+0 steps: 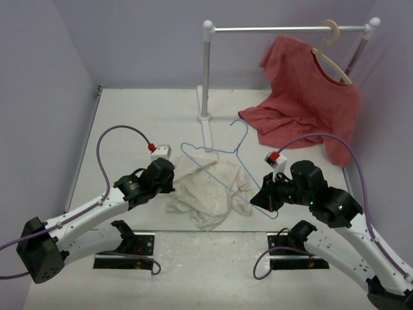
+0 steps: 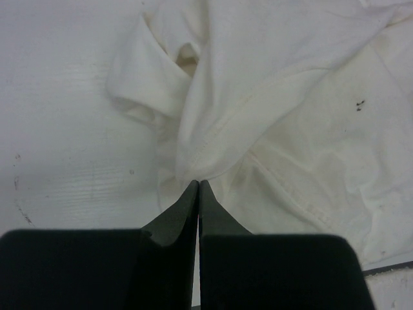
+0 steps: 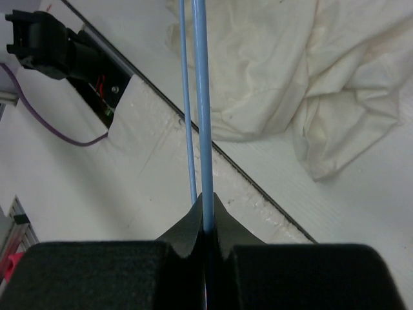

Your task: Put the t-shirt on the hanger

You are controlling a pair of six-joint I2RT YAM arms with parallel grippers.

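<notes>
Here, in the view from above, the cream-white, wrinkled cotton t-shirt [image 1: 206, 190] lies in a loose heap on the white table [image 1: 142, 123], between the two arms and near their bases. The thin light-blue wire hanger [image 1: 210, 152], a triangle with a small hook, is held in the air partly over the t-shirt: its hook points to the far side and its near right corner goes to the right gripper [image 1: 257, 201]. The left gripper [image 1: 173, 186] is at the left edge of the heap. Behind, a white clothes rail [image 1: 206, 64] stands on the table, and a larger red t-shirt [image 1: 303, 97] hangs from it on a thick beige wooden hanger [image 1: 332, 58], with its lower part resting on the table. In the left wrist view, the jaws of the left gripper are pressed together with no gap, and their tips are above a stitched fold of the t-shirt; if any cloth is caught between them I cannot tell. In the right wrist view, the jaws of the right gripper are closed tight on one wire of the hanger, which runs straight up from the tips; a second wire runs beside it on the left, and the t-shirt lies on the table further up and to the right
</notes>
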